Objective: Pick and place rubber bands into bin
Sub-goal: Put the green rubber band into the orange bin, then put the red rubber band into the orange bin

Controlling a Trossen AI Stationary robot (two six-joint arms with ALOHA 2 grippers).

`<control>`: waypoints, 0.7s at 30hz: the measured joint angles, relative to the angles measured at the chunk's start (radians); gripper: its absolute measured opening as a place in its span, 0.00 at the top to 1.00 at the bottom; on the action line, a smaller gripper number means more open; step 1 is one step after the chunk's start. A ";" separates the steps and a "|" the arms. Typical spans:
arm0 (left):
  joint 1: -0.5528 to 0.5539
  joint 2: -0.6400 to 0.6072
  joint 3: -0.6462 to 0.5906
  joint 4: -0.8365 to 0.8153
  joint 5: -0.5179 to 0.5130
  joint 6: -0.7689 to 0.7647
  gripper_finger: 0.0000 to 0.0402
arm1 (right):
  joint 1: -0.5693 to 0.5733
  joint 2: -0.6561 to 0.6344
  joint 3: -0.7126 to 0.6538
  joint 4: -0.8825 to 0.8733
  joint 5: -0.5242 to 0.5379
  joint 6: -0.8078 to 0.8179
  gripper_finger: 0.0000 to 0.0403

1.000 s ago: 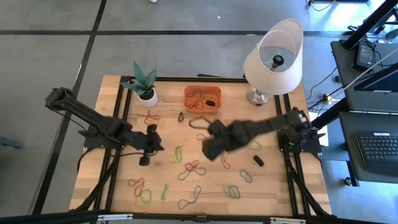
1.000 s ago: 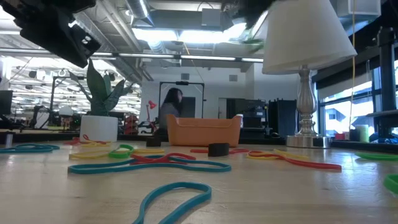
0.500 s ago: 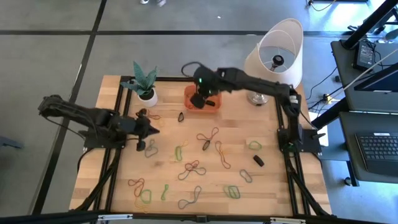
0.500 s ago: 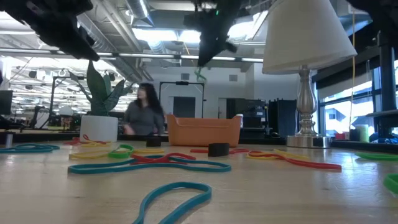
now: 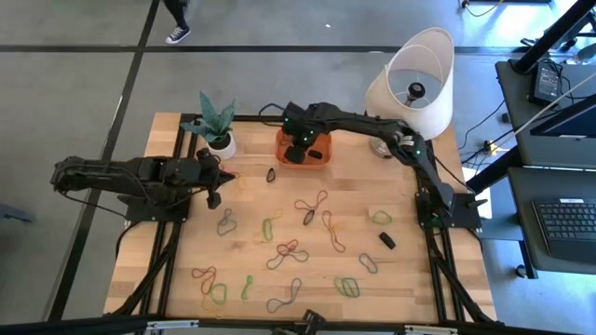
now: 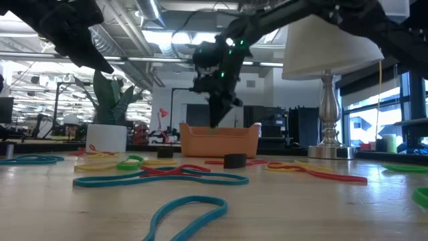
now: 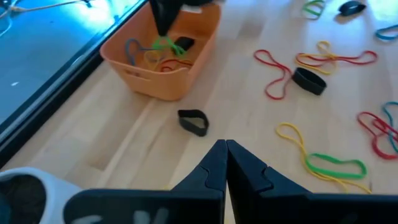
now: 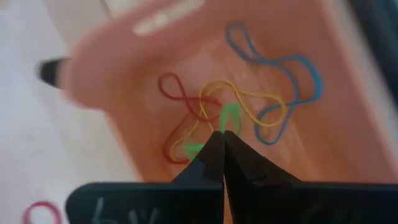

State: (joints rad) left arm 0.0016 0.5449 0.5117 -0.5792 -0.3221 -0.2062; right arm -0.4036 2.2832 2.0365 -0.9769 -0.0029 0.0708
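The right gripper [image 5: 296, 149] is lowered inside the bin [image 5: 321, 158], fingers clenched on a green rubber band [image 8: 229, 116] that hangs from their tips over the bands already lying there: red, yellow and blue loops [image 8: 273, 93]. The bin stands at the far edge of the table [image 5: 410, 279], between the white plant pot [image 5: 221, 144] on its left and the lamp [image 5: 410, 88] on its right; its low walls leave ample room around the fingers.

The left gripper [image 5: 216, 197] hangs over the left part of the table, near the pot, fingers pressed together with nothing between them. A black band [image 7: 193, 121] lies just beyond its tips, near the bin's outer wall.

The rest of the rubber bands [image 5: 289, 253] lie scattered over the middle and near half of the table, most apart from one another, several close to the near edge. The centre strip between both arms is open.
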 joint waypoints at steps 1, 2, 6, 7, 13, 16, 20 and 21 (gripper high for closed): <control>0.008 0.000 0.000 0.000 0.000 0.000 1.00 | -0.002 0.014 0.000 -0.001 0.000 0.000 1.00; 0.015 0.000 0.000 0.000 0.000 0.000 1.00 | -0.004 0.025 0.000 -0.001 0.000 0.001 1.00; 0.038 0.000 0.000 -0.001 0.000 -0.014 1.00 | -0.008 0.049 0.000 0.001 0.000 0.005 0.97; 0.042 0.000 0.000 -0.002 0.000 -0.016 1.00 | -0.009 0.049 0.000 0.000 0.000 0.012 0.96; 0.045 0.000 0.000 -0.002 0.009 -0.009 1.00 | -0.021 0.047 0.000 0.000 0.000 0.060 0.88; 0.045 0.000 0.000 -0.008 0.009 -0.004 1.00 | -0.023 0.046 0.009 -0.034 -0.002 0.094 0.83; 0.045 0.000 0.000 -0.007 0.009 0.001 1.00 | -0.022 0.045 0.013 -0.041 -0.003 0.132 0.78; 0.045 0.000 0.000 -0.007 0.009 0.001 1.00 | -0.022 0.045 0.014 -0.045 -0.003 0.143 0.77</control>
State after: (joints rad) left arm 0.0467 0.5453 0.5117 -0.5865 -0.3130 -0.2049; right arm -0.4255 2.3280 2.0501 -1.0217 -0.0056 0.2142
